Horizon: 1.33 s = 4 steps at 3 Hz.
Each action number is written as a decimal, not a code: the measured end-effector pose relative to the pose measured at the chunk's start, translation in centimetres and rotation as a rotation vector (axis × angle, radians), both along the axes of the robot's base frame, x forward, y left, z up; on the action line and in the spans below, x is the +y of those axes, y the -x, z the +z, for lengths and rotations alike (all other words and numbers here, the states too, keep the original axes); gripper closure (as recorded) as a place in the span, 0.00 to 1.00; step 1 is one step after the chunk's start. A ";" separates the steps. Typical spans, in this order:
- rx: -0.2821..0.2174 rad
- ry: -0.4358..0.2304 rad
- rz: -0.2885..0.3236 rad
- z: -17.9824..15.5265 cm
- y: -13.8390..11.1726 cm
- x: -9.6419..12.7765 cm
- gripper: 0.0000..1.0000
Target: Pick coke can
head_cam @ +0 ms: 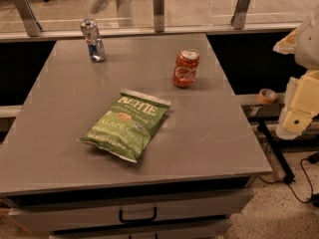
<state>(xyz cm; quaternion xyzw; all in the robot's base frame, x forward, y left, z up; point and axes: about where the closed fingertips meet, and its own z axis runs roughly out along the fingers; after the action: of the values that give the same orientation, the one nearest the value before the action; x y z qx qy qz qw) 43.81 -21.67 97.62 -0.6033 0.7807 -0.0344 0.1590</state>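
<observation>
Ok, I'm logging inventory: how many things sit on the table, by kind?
Cans: 2, the coke can and the silver-and-blue can
Chip bags: 1, the green chip bag
Total: 3
The gripper is beyond the table's right edge.

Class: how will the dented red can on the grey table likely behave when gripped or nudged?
The coke can stands upright but pinched at its middle, so it probably tips easily if nudged. The dent suggests thin, soft walls that may crumple under a firm squeeze. The hand hangs beyond the right edge of the table, apart from the can.
</observation>
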 end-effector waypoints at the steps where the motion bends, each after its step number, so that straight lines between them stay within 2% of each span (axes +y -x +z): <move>1: 0.000 0.000 0.000 0.0 0.0 0.0 0.00; 2: -0.014 -0.098 -0.028 -0.9 -1.0 0.5 0.00; 3: -0.060 -0.321 -0.033 -3.3 -4.9 1.6 0.00; 4: -0.134 -0.562 -0.034 -5.0 -10.1 2.8 0.00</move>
<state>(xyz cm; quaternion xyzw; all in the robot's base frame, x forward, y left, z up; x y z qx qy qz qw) 53.90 -18.87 92.58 -0.5190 0.7573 0.1410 0.3705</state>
